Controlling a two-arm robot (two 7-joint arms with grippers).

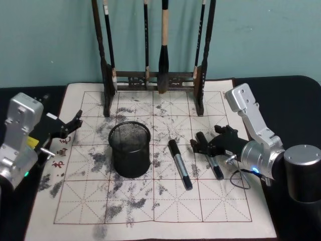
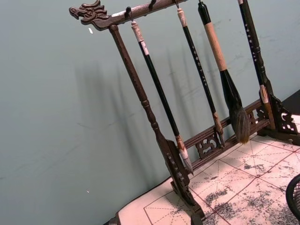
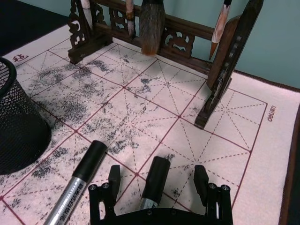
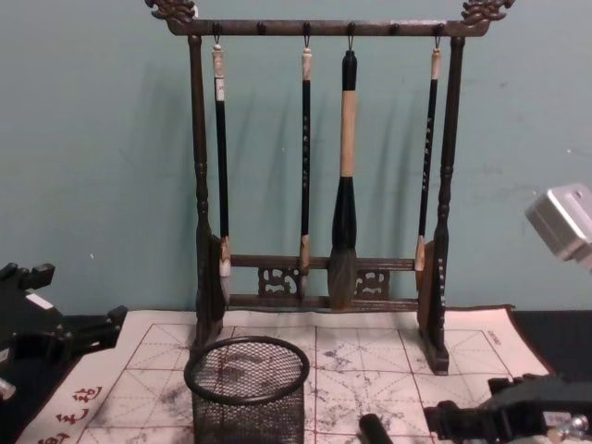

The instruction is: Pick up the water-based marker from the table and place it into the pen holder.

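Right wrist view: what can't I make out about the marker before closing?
Right wrist view: barrel and label of the marker, hidden under the body of the right gripper and cut by the frame edge.
Head view: whether its open fingers touch the mat; too small.
Chest view: a marker cap, rest cut off at the bottom edge; which marker, unclear.

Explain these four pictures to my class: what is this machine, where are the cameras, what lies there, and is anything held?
It is a robot with two arms ending in grippers. One camera looks down from its head, one across from its chest, one sits on each wrist. On the ink-smudged mat stand a mesh cup and a brush rack; one marker lies flat. The right gripper is open around a second marker, holding nothing. The left gripper rests at the mat's left edge.
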